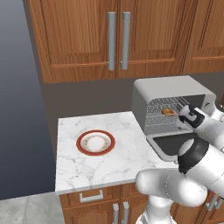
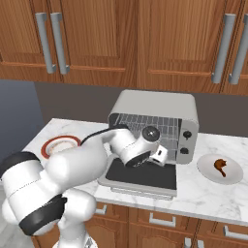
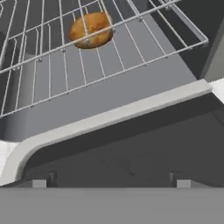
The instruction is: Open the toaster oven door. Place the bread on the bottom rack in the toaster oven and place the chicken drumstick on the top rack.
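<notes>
While the toaster oven door (image 2: 140, 175) lies open, bread (image 3: 90, 29) on bottom rack (image 3: 52, 74), claw (image 1: 189, 117) wide open, empty.

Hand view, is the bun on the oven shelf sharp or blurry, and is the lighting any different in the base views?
Hand view: bun soft-edged, wire shelf slightly jagged. Left base view: even flat light, no glare on the oven. Right base view: same flat light, door glass dark, no reflections.

The toaster oven (image 1: 162, 89) is light grey, with silver wire racks (image 3: 87, 65). The bread (image 3: 90, 29) is golden-brown. The table (image 1: 105, 164) is white marble with grey veins. One plate (image 1: 96, 142) has a red rim. The cupboards (image 1: 78, 39) are brown wood.
</notes>
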